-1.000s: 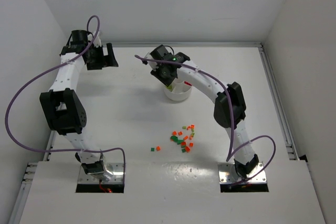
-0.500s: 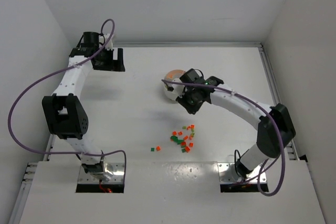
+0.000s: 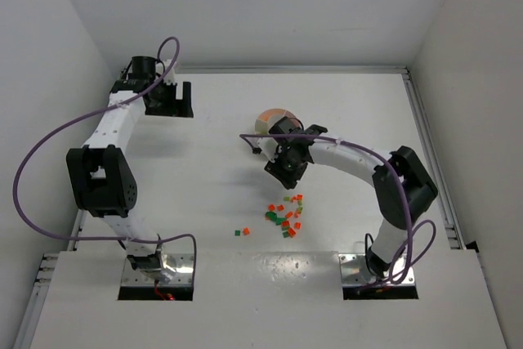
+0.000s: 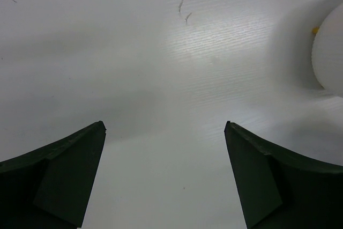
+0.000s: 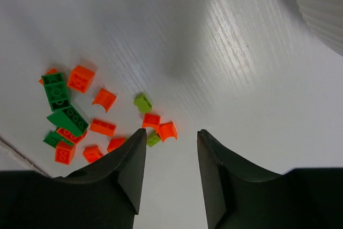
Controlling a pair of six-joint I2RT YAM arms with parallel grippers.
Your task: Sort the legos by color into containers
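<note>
The legos [image 5: 102, 127] lie loose on the table [image 3: 204, 169] in one uneven band, just ahead of the right pincer [image 5: 171, 135] and off to its left. The band's long axis runs slantwise, from the far left of the wrist view in toward the gap between the fingers. The long dark green brick [image 5: 56, 90] lies studs up, its length pointing away from the pincer. The green wedge [image 5: 68, 119] next to it lies crosswise. Two orange bricks sit closest to the fingertips.

A second ago this pincer was over the dish [image 5: 321, 4]. Half a second ago it had come off the dish on the near side, and now it hangs nearer the band, between band and dish. Neither the band nor the stray pair [image 3: 241, 232] has shifted.

Counted in the wrist view, there are eight orange bricks in plain sight, with slivers of two more under green ones. There are three dark green shapes — the long one may be two set end to end — and two lime. From above, the stray pair is one red and one green, lying apart from the band toward the left arm's base. There is one dish, and its compartments cannot be made out.

The right pincer stands partly open with a narrow gap and nothing in it. The left pincer [image 4: 165, 127] is spread wide and empty at the far corner, well apart from the legos. It has moved only slightly since a second ago.
</note>
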